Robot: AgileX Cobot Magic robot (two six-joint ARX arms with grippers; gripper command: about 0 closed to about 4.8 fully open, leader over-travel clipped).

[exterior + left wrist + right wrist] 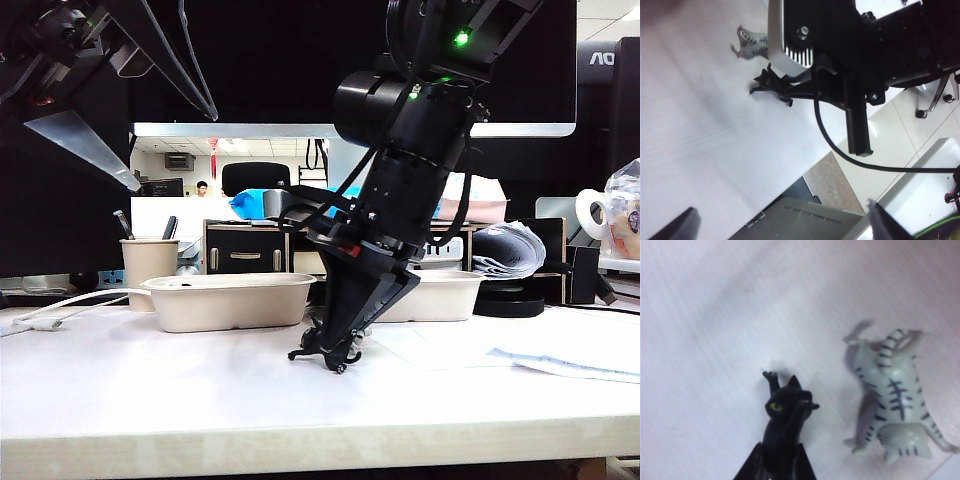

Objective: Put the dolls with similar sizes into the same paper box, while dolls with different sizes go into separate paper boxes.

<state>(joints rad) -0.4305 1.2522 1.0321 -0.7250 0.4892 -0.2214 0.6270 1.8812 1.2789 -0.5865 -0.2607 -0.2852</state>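
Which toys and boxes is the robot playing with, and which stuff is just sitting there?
For the job:
- black doll, pinched in the right claw on the table
- grey-white striped doll, lying beside it
- two paper boxes, left and right
- left claw, open, up off to the side

Just lying about:
- pen cup
- white cable
- papers

from the exterior camera i can't see into either paper box, so whatever lies inside is hidden behind the rims. the right gripper is cut off at my right wrist picture's edge, covering the black doll's rear. the striped doll looks soft and blurred.
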